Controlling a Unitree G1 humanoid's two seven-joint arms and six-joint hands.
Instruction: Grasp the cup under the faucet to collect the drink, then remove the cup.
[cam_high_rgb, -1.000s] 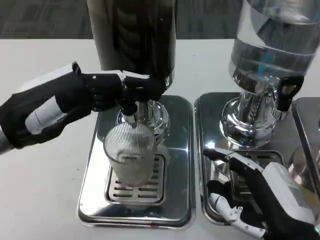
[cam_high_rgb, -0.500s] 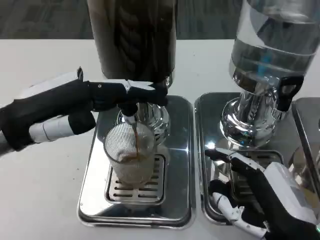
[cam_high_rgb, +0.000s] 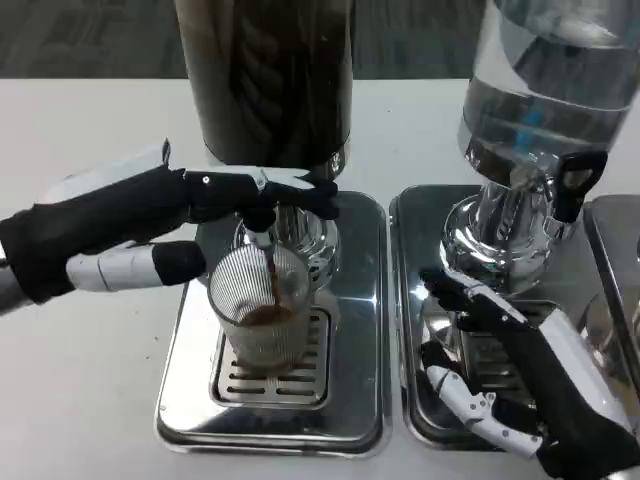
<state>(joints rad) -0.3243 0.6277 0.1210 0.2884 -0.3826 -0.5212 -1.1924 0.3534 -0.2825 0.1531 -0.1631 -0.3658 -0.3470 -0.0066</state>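
A clear ribbed cup (cam_high_rgb: 262, 312) stands on the grate of the left steel drip tray (cam_high_rgb: 355, 330), right under the faucet (cam_high_rgb: 262, 232) of the dark drink dispenser (cam_high_rgb: 265, 75). A thin brown stream falls into the cup, and brown drink fills its lower part. My left hand (cam_high_rgb: 170, 215) reaches in from the left; its fingers (cam_high_rgb: 290, 190) lie stretched over the faucet lever and press on it, with the thumb apart beside the cup's rim. My right hand (cam_high_rgb: 520, 385) hovers with fingers spread over the right drip tray (cam_high_rgb: 412, 300), holding nothing.
A clear dispenser of water (cam_high_rgb: 545, 100) with a black tap (cam_high_rgb: 575, 180) stands on the right tray. The edge of a third tray (cam_high_rgb: 615, 270) shows at the far right. White table (cam_high_rgb: 90, 380) lies to the left and in front.
My left hand has moved slightly down, pressing on the lever. Brown drink started flowing and its level in the cup has risen. My right hand has shifted slightly up.
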